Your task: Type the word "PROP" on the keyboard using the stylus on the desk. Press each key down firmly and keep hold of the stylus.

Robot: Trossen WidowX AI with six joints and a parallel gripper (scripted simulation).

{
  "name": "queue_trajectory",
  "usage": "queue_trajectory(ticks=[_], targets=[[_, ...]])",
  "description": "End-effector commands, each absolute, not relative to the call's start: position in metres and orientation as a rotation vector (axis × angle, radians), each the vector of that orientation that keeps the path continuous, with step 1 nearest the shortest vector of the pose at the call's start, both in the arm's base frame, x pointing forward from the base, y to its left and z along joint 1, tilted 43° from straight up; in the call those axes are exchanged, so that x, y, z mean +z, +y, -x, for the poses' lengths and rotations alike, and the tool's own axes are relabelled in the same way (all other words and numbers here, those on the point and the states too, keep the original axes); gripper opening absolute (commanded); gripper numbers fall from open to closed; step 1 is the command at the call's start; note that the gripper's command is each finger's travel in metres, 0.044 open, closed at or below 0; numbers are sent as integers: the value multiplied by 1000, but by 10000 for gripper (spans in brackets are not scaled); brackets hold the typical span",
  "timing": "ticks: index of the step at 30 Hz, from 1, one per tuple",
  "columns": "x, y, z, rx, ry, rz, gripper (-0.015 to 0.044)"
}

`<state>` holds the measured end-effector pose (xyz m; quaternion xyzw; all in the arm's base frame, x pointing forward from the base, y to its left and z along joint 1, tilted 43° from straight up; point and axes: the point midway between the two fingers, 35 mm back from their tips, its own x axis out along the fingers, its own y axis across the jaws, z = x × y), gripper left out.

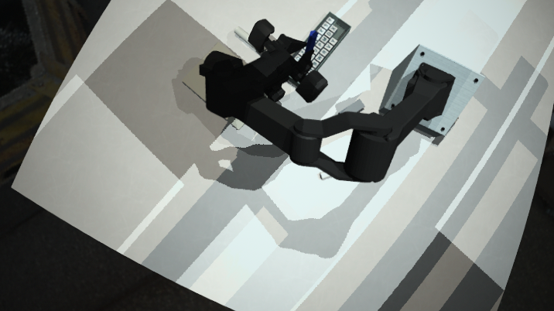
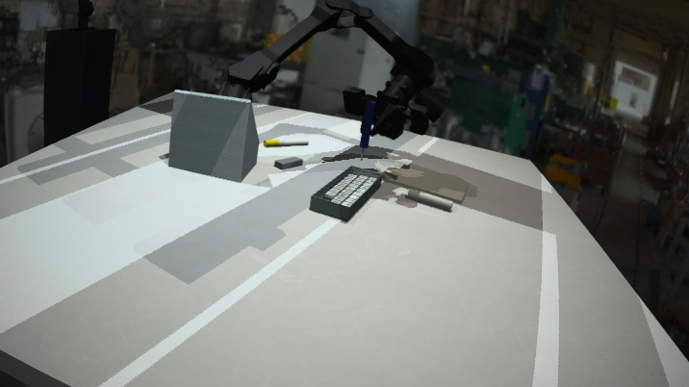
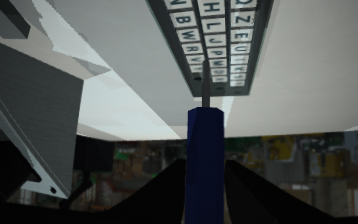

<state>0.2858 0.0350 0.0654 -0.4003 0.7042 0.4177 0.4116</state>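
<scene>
My gripper (image 1: 309,51) (image 2: 370,126) (image 3: 205,168) is shut on the blue stylus (image 1: 312,39) (image 2: 367,120) (image 3: 205,145). The stylus is nearly upright, with its thin grey tip pointing down. The tip is raised above the keyboard, near its far end in the exterior view. The dark keyboard (image 1: 340,27) (image 2: 330,205) (image 3: 212,91) with white letter keys lies on the desk. In the wrist view the tip overlaps the keys near V and P. No key is seen pressed. The arm hides part of the keyboard in the top view.
A grey cylinder (image 1: 241,33) (image 2: 429,199) and a thin tan board (image 1: 193,82) (image 2: 449,188) lie beside the keyboard. A small grey block (image 2: 288,163) and a yellow-ended marker (image 2: 271,142) lie on the other side, near the arm's metal mount (image 1: 461,83) (image 2: 211,136) (image 3: 45,82).
</scene>
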Motion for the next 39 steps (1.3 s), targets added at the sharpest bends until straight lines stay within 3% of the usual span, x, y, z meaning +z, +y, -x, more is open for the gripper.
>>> queue_trajectory(ticks=[1, 31, 34, 39], targets=[[86, 47, -292, 1047, 1667, 1138, 0], [67, 75, -293, 1049, 1632, 1175, 0], [66, 77, -294, 1049, 1632, 1175, 79], [65, 78, -294, 1049, 1632, 1175, 81]])
